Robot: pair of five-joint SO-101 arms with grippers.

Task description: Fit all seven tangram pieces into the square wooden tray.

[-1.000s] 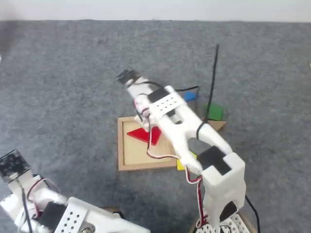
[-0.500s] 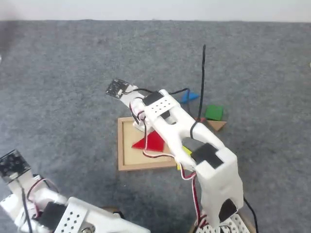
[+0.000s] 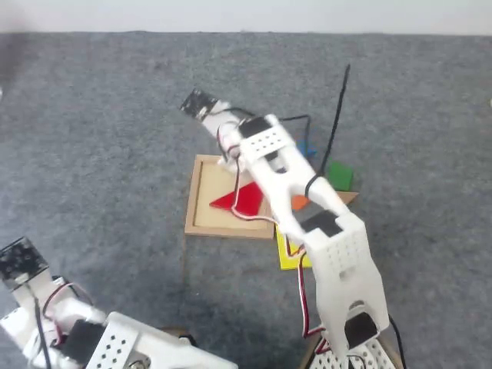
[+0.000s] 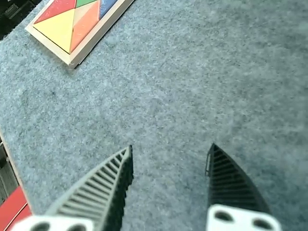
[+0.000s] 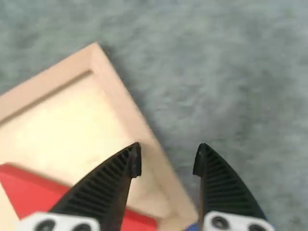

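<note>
The right claw [image 5: 168,151] stands spread, one finger inside the square wooden tray [image 5: 126,110] and the other outside it over the grey carpet [image 5: 231,72], so that the tray's rim runs between the two tips. Nothing is pinched. Straddling the rim like this looks more like a way to shift or steady the tray than a way to pick up a piece, though that is only a judgement. The red triangle [image 5: 29,187] lies flat on the tray floor just beside the inner finger. It appears to be the one piece inside so far, which leaves most of the floor bare. The other pieces lie on the carpet behind the claw, towards the arm's base. An orange piece [image 3: 298,203] and a yellow piece [image 3: 290,254] sit near the tray's edge, partly under the arm. A green square [image 3: 339,177], a blue piece [image 3: 309,151] and a tan triangle [image 3: 347,198] lie a little farther out. By this layout the task is at an early stage. The right arm [image 3: 323,231] stretches forward from its base, low over the tray, with its wrist tipped down so the fingers point at the rim. The left claw [image 4: 171,151] is also spread and empty, hanging over bare carpet well apart from the tray. Far ahead of its tips lies a second wooden frame [image 4: 72,29], filled with coloured pieces. Its arm [image 3: 84,334] stays folded back near its own base.
</note>
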